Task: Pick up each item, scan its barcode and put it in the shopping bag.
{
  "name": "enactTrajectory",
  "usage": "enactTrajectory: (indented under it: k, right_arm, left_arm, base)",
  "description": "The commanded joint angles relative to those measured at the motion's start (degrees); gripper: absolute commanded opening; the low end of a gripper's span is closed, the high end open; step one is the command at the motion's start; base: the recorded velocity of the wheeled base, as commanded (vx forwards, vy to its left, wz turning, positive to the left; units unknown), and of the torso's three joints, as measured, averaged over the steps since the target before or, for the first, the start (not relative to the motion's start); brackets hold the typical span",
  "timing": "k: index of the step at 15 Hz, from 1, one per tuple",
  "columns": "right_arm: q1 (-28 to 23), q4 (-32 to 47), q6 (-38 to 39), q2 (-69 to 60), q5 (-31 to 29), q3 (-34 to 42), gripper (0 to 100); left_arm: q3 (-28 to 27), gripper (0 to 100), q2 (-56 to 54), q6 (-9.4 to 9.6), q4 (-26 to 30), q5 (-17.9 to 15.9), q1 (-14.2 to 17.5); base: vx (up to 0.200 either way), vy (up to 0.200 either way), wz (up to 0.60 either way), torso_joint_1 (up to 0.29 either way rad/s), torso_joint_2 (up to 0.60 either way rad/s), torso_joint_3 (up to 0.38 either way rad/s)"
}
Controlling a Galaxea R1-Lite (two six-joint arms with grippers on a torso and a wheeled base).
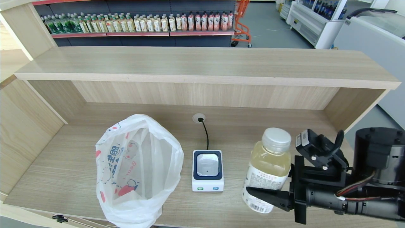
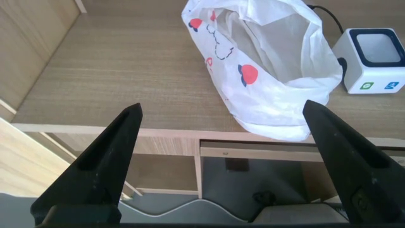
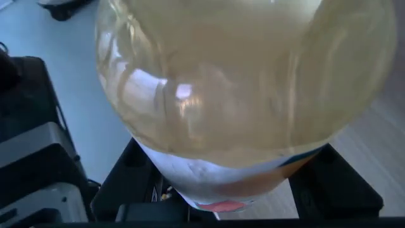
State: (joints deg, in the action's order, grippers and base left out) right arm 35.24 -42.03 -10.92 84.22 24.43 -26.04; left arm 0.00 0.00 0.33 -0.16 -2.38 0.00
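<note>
Pale-yellow bottle [image 1: 269, 167] stood upright, clamped in the right gripper [image 1: 266, 187], near the scanner [image 1: 207, 170] and to its right; the scanner window faced up. The left gripper [image 2: 221, 111], jaws spread, sat nearer the bag [image 1: 139, 171].

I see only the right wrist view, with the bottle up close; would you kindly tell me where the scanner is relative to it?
Observer: The scanner sits on the counter, to the robot's left of the bottle held in the right gripper.
Operator: Thank you; which way does the barcode face?
Observer: The barcode is low on the bottle's side, turned toward the robot rather than toward the scanner.
</note>
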Motion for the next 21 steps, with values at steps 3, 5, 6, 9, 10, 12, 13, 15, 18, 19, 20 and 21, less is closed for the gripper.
enactTrajectory:
  k: [3,5,6,9,10,12,13,15,18,19,20,21]
  right_arm:
    - [-0.61,2.57,-13.60,-8.29,-11.42,-1.03,0]
    - [2.11,2.48,-23.09,-10.40,-12.83,0.11,0]
    - [2.46,2.39,-26.17,-10.40,-14.32,-0.59,0]
    - [2.46,2.31,-38.56,-9.52,-19.24,-2.35,0]
    - [2.46,2.31,-44.18,-9.17,-19.24,-2.61,0]
    - [2.81,-0.15,-50.78,-8.99,-19.42,-2.17,0]
    - [3.87,-1.56,-52.36,-8.46,-19.68,-2.26,0]
    - [5.80,-2.53,-52.62,-8.02,-22.23,-2.88,0]
    - [8.35,-2.53,-52.97,-7.76,-23.64,-2.26,0]
    - [8.70,-2.62,-54.56,-7.32,-24.08,-2.09,0]
    - [8.88,-2.62,-55.17,-7.32,-25.22,-2.61,0]
    - [9.32,-2.62,-55.17,-7.06,-25.66,-3.14,0]
  left_arm:
    - [0.00,100,0.09,0.02,-0.02,0.00,0.00]
    - [0.00,100,0.09,0.02,-0.02,0.00,0.00]
    - [0.00,100,0.09,0.02,-0.02,0.00,0.00]
    - [0.00,100,0.09,0.02,-0.02,0.00,0.00]
    - [0.00,100,0.09,0.02,-0.02,0.00,0.00]
    - [0.00,100,0.09,0.02,-0.02,0.00,0.00]
    - [0.00,100,0.09,0.02,-0.02,0.00,0.00]
    - [0.00,100,0.09,0.11,-0.02,0.00,0.00]
    - [0.00,100,0.09,0.02,-0.02,0.00,0.00]
    - [0.00,100,0.09,0.20,-0.02,0.00,0.00]
    - [0.00,100,0.09,0.20,-0.02,0.00,0.00]
    - [0.00,100,0.09,0.20,-0.02,0.00,0.00]
  base:
    - [0.000,0.000,0.00,0.000,0.00,0.000]
    - [0.000,0.000,0.00,0.000,0.00,0.000]
    - [0.000,0.000,0.00,0.000,0.00,0.000]
    - [0.000,0.000,0.00,0.000,0.00,0.000]
    - [0.000,0.000,0.00,0.000,0.00,0.000]
    - [0.000,0.000,0.00,0.000,0.00,0.000]
    - [0.000,0.000,0.00,0.000,0.00,0.000]
    - [0.000,0.000,0.00,0.000,0.00,0.000]
    - [0.000,0.000,0.00,0.000,0.00,0.000]
    - [0.000,0.000,0.00,0.000,0.00,0.000]
    - [0.000,0.000,0.00,0.000,0.00,0.000]
    - [0.000,0.200,0.00,0.002,0.01,-0.002]
